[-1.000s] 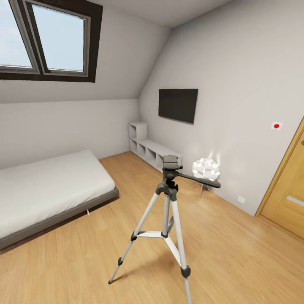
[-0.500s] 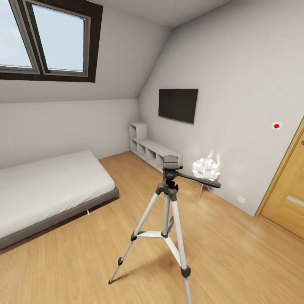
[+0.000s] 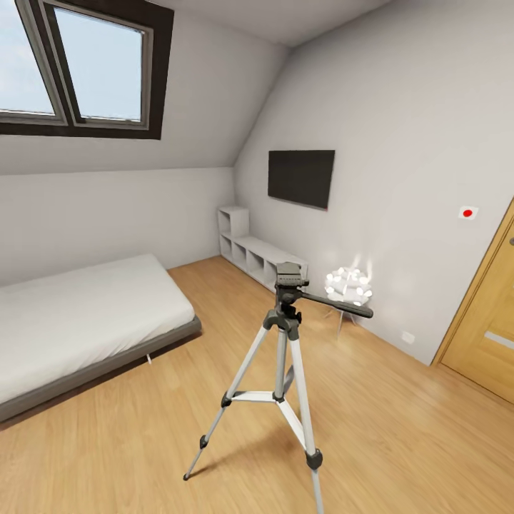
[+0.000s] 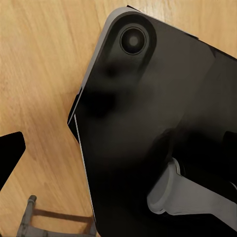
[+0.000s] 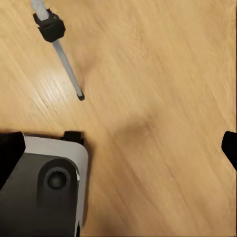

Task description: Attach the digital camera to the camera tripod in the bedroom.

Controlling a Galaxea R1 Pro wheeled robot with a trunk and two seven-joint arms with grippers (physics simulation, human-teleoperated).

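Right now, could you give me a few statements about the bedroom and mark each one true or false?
1. The tripod stands upright on the wood floor. True.
2. A camera sits on the tripod's head. False: the head is bare.
3. The TV hangs on the wall above the white shelves. True.
4. The bed is right of the tripod in the head view. False: it is to the left.
5. The pan handle points toward the bed. False: it points away, toward the door.
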